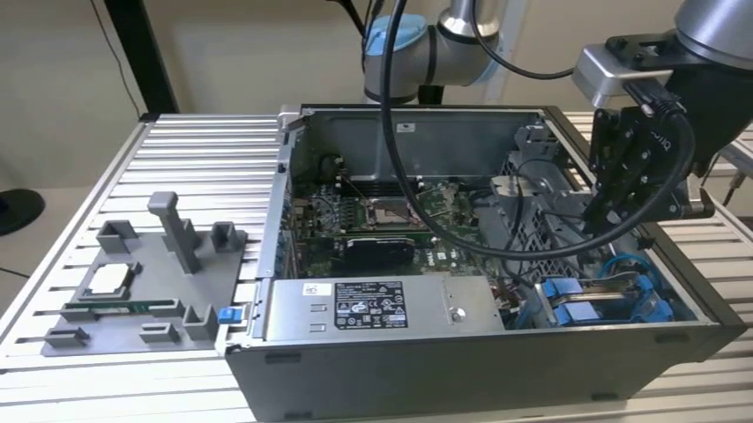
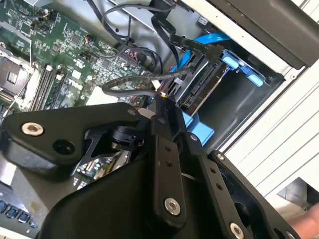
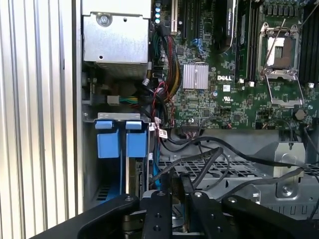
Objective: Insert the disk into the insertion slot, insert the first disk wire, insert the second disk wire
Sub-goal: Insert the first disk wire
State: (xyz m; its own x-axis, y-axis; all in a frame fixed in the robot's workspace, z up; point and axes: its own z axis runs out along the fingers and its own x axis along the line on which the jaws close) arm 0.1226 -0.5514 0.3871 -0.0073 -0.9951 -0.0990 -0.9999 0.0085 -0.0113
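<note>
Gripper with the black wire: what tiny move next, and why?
Probably ease the gripper, pinching the black wire, a little closer to the disk. The disk already sits in its blue-railed slot, and the wire's end hangs just short of it.

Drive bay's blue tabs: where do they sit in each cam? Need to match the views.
Exterior view: blue tabs in the near corner of the case, at the exterior view's right.
First wrist view: blue tabs against the case wall, beside the ribbed table.
Second wrist view: blue tabs at the case wall, near the ribbed table.
Shared landmark: the CPU socket.
</note>
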